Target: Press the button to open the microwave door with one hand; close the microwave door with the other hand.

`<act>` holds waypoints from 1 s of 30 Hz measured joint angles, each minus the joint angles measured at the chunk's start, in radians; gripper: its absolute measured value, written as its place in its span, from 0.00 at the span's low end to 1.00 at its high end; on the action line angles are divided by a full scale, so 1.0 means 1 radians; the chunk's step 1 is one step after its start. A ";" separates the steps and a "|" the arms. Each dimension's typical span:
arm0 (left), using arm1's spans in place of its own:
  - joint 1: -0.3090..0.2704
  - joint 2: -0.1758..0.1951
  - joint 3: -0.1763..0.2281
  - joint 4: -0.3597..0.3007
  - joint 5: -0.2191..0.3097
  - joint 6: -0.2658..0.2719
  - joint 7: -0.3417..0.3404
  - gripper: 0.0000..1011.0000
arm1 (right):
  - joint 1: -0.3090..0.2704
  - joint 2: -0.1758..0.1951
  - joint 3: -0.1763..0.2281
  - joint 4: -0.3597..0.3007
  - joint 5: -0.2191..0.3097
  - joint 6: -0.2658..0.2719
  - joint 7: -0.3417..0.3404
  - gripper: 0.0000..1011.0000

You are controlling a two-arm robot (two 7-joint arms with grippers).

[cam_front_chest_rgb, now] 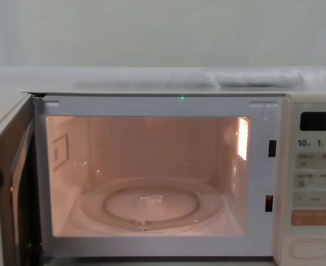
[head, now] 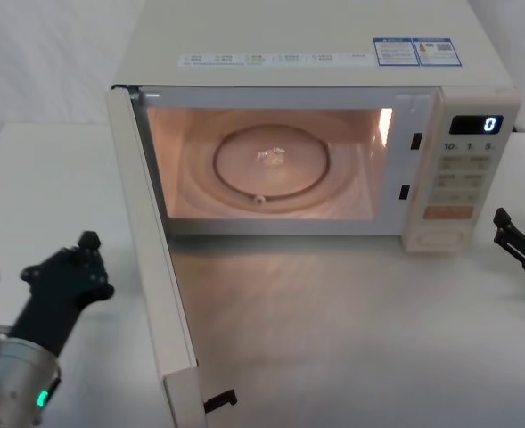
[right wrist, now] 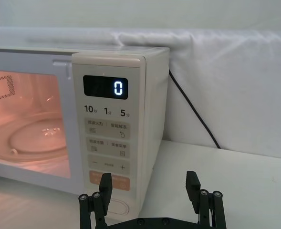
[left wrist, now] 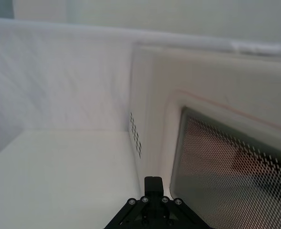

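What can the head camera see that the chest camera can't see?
Only the head view takes in the left gripper beside the outer face of the open microwave door, the right gripper to the right of the control panel, and the microwave's top with its stickers. Only the chest view shows the vent grille on the oven's inner left wall. Both share the lit cavity, the glass turntable, the display reading 0 and the button.

The microwave door (head: pixel 151 267) is cream-white, its window (left wrist: pixel 231 176) dark with a fine dotted mesh and a thin pink outline. The cavity (cam_front_chest_rgb: pixel 146 172) glows warm pink-orange (lit from inside). The button (cam_front_chest_rgb: pixel 310 249) is cream-white; the key (cam_front_chest_rgb: pixel 314 217) above it is orange. The display (right wrist: pixel 105 87) is black with a white "0". The left gripper (head: pixel 66 281) is black, with a green ring light on its silver wrist. The bench (head: pixel 351 339) is white.
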 joint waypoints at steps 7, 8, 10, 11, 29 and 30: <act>0.023 0.044 -0.085 -0.047 -0.096 0.013 -0.092 0.00 | 0.000 0.000 0.000 0.000 0.000 0.000 0.000 0.99; 0.026 0.050 -0.092 -0.051 -0.105 0.013 -0.102 0.00 | 0.000 0.000 0.000 0.000 0.000 0.000 0.000 0.99; 0.038 0.074 -0.116 -0.065 -0.129 0.011 -0.131 0.00 | 0.000 0.000 0.000 0.000 0.000 0.000 0.000 0.99; 0.038 0.074 -0.116 -0.065 -0.129 0.011 -0.131 0.00 | 0.000 0.000 0.000 0.000 0.000 0.000 0.000 0.99; 0.018 0.223 -0.043 -0.100 -0.215 -0.048 -0.341 0.00 | 0.000 0.000 0.000 0.000 0.000 0.000 0.000 0.99; 0.011 0.227 -0.035 -0.097 -0.216 -0.049 -0.345 0.00 | 0.000 0.000 0.000 0.000 0.000 0.000 0.000 0.99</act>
